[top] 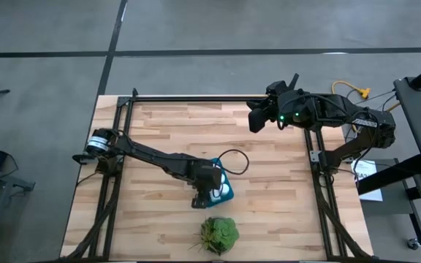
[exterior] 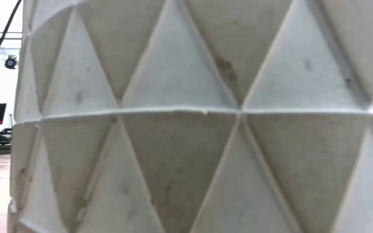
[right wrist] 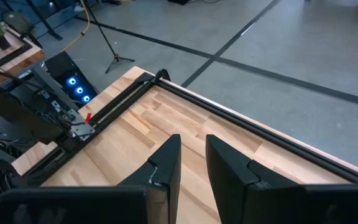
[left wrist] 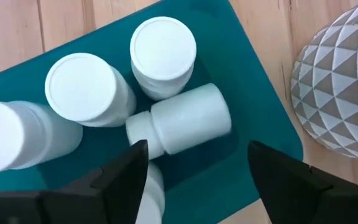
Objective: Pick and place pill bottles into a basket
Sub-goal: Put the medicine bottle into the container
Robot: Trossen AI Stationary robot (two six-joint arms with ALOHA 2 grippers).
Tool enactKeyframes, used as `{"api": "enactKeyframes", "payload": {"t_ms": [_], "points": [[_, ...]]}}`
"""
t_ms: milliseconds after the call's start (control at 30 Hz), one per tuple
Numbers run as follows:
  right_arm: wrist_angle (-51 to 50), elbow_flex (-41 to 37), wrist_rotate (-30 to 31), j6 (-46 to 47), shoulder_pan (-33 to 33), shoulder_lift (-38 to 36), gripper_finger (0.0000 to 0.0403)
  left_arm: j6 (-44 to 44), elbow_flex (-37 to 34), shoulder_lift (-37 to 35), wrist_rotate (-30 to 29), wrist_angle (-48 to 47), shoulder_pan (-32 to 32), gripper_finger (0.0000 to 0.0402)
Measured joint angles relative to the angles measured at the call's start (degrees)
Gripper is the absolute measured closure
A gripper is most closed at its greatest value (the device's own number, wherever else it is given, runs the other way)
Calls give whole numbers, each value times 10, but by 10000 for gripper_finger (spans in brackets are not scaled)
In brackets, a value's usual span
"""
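The teal basket stands on the table near its front middle, also in the left wrist view. Several white pill bottles are inside it: two upright, one at the picture's edge, one on its side and one partly behind a finger. My left gripper hangs open and empty just above the basket, over the lying bottle. My right gripper waits at the far right, above the table, empty, with a narrow gap between its fingers.
A green plant in a white pot with triangular facets stands right next to the basket, toward the near edge; its wall fills the low view. Black rails run along the table's far and side edges.
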Motion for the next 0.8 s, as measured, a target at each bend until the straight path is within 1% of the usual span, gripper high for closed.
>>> {"api": "enactKeyframes", "payload": {"t_ms": [667,800], "points": [[0,0,1,-6,0,0,335,-1,0,0,1,1,-1,144],[0,0,3,-8,0,0,335,0,0,14,2,4,-1,144]]}}
